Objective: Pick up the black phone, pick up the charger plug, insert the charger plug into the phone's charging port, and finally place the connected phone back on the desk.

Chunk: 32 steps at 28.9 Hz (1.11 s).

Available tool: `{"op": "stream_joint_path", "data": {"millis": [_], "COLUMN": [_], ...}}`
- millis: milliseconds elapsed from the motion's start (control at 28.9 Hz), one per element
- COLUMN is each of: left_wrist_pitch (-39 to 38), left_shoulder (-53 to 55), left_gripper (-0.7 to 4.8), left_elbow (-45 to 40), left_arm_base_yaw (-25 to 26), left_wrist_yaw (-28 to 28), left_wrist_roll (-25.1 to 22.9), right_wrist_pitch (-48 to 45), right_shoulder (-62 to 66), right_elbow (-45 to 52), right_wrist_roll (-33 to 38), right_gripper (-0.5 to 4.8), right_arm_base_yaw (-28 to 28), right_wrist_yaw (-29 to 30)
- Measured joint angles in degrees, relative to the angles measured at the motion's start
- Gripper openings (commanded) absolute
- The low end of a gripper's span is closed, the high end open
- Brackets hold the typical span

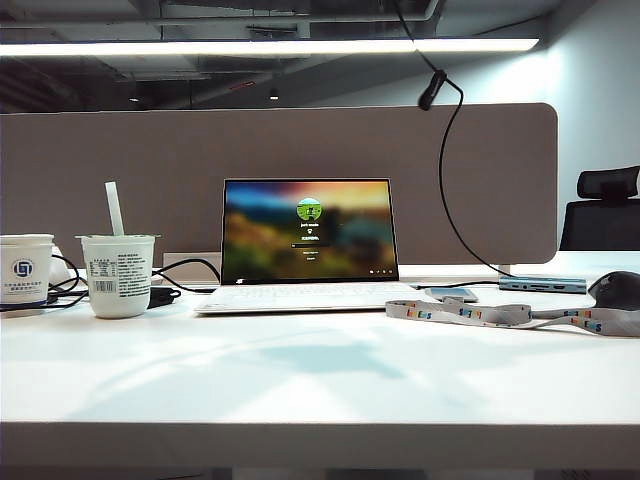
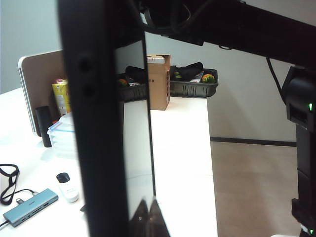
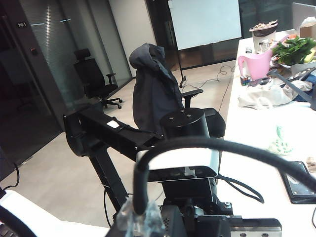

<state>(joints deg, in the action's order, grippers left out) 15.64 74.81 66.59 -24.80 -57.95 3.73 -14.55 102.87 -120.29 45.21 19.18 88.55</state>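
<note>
Your left gripper is clamped on the phone, held upright on edge above the desk, with the hub nearby. Your right gripper is closed on the black cable, raised off the desk; plug not visible.

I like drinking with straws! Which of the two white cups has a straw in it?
The printed yogurt-style cup with the barcode, nearer the laptop. The cup with the blue logo at the desk's edge has none.
</note>
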Motion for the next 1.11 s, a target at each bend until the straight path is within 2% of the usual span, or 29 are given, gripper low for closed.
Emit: {"op": "stream_joint_path", "data": {"millis": [207, 587, 1106], "left_wrist_pitch": [4.3, 4.7, 5.0], "left_shoulder": [0.0, 0.0, 0.0], "left_gripper": [-0.07, -0.07, -0.07], "left_elbow": [0.0, 0.0, 0.0], "left_arm_base_yaw": [0.0, 0.0, 0.0], "left_wrist_yaw": [0.1, 1.5, 1.6], "left_wrist_roll": [3.7, 6.0, 6.2], "right_wrist_pitch": [0.0, 0.0, 0.1], "right_shoulder": [0.0, 0.0, 0.0], "right_elbow": [0.0, 0.0, 0.0], "right_wrist_roll": [-0.1, -0.1, -0.5], "right_gripper": [-0.06, -0.06, -0.06], "right_arm_base_yaw": [0.0, 0.8, 0.7], "right_wrist_yaw": [0.0, 0.0, 0.0]}}
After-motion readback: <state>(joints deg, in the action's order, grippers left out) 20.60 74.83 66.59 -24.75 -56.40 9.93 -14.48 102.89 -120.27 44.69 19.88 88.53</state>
